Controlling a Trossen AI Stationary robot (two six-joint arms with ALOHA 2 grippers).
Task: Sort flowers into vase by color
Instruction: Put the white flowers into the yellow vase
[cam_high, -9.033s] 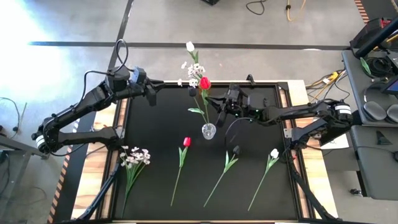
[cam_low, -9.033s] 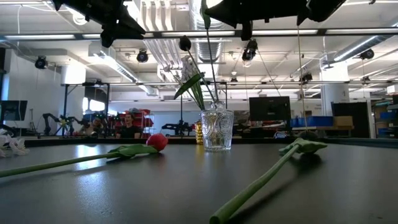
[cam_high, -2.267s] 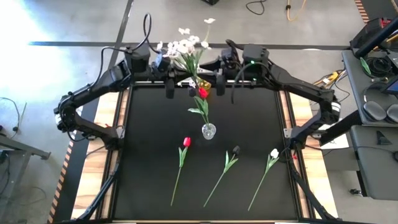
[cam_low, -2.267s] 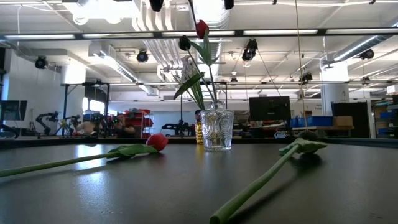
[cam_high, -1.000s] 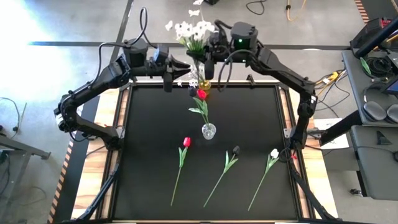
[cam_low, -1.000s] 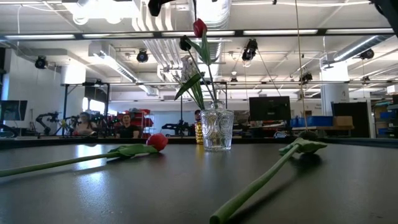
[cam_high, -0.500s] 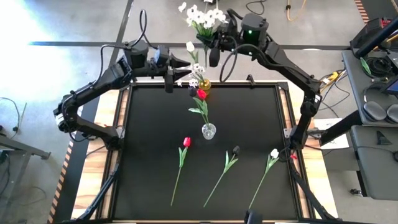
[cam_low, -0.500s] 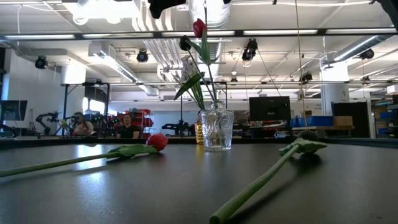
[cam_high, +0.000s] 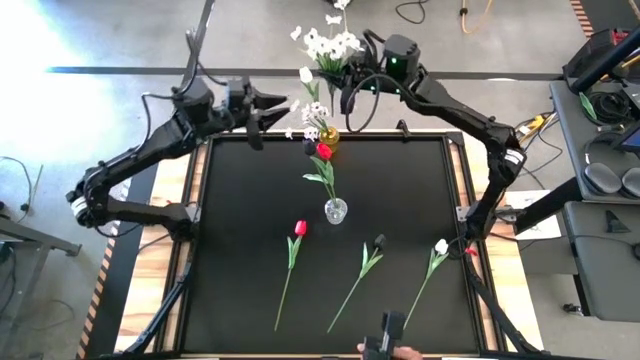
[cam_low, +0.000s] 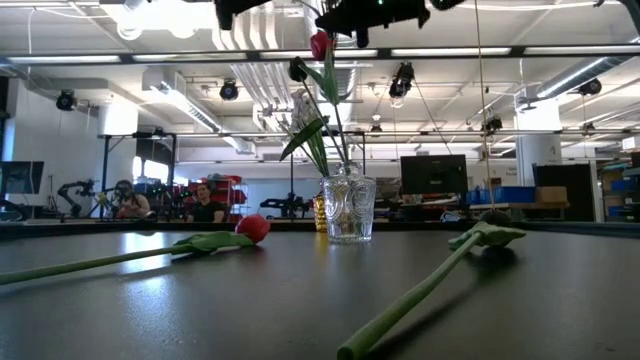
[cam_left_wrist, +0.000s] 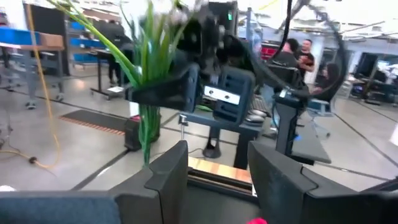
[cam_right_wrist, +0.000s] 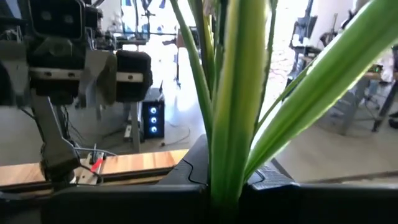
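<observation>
The spray of small white blossoms is being gripped by its green stems in the right gripper, whose fingers are closed on them. The spray is being held up beyond the far edge of the table, with its blossoms pointing away from the table.

The left gripper is being held just beside the spray, over the same far edge, with its fingers spread apart and nothing between them.

The glass vase is standing near the middle of the table. A red tulip and a dark tulip are being carried in it, their stems leaning toward the far edge.

Three flowers are lying on the near half of the table, well apart from one another: a second red tulip, a second dark tulip and a white tulip.

People are being seen in the room behind the table.
</observation>
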